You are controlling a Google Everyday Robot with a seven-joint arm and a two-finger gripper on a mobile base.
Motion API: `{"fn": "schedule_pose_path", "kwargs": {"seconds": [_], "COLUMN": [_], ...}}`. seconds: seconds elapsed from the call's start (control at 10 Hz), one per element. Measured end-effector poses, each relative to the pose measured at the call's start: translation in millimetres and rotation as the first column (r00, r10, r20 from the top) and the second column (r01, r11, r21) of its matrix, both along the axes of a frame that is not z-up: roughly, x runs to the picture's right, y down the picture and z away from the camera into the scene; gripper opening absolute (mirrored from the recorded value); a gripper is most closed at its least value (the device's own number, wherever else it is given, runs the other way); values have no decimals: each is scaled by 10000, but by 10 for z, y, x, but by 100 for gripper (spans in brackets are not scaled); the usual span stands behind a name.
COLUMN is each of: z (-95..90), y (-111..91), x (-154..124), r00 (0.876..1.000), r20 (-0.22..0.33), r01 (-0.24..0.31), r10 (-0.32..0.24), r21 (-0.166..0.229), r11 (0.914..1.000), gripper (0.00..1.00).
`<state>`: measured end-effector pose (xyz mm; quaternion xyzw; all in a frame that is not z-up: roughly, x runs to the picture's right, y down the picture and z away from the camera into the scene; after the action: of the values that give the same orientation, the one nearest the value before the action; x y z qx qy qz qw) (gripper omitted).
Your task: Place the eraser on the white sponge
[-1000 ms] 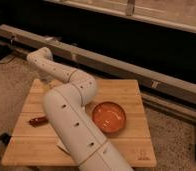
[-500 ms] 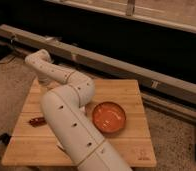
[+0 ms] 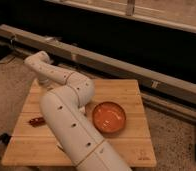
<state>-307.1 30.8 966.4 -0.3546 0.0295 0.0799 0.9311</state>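
Eraser and white sponge cannot be picked out anywhere on the bare wood, and a large part of the board is covered by the arm. Nearest the camera, the thick white arm (image 3: pixel 71 125) is seen rising from the bottom edge and crossing the wooden table (image 3: pixel 126 95) on a slant toward the rear left. Just left of this segment, a small dark red-brown object (image 3: pixel 37 121) lies flat on the wood near the table's left edge; whether it is the eraser cannot be told. To the right of the arm, an orange bowl (image 3: pixel 109 117) stands upright on the table, close beside the arm. Farther back, the arm is bent at a rounded elbow and its last link is carried out over the table's rear left corner. The gripper is hidden at the end of that link; its jaws are spread wide, and whether anything lies between them cannot be seen. Beyond the table, a long grey rail (image 3: pixel 121 65) runs across speckled floor (image 3: pixel 6 90).
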Motion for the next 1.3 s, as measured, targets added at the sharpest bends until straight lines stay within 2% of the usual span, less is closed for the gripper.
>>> {"fn": "schedule_pose_path", "kwargs": {"seconds": [0.4,1.0,1.3], "z": [91,131,139], "y": [142,198,205], "x": [27,53,42], "r00": [9992,9979,9973], "r20": [-235,-431,-474], "r01": [323,454,538], "r10": [-332,-479,-569], "r21": [-377,-583,-629], "r11": [9988,9973,9966], "gripper": [80,79,55]}}
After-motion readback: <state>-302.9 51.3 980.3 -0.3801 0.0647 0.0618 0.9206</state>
